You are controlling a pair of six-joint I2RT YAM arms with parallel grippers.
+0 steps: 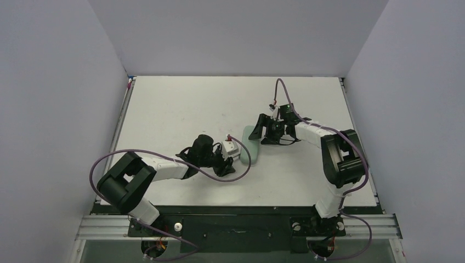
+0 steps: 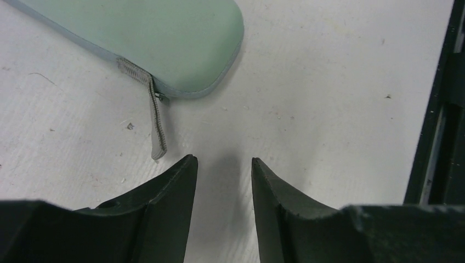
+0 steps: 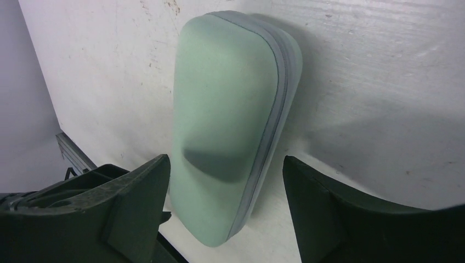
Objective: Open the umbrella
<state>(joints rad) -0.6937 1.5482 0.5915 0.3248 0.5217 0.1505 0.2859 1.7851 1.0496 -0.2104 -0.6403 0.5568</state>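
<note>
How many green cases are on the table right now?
1. The green case lies on the table between the left gripper and the right gripper; no other shows.

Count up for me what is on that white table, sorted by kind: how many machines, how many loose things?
Robot arms: 2, the left arm and the right arm
Cases: 1, a pale green zip case lying between them
Total: 3
</note>
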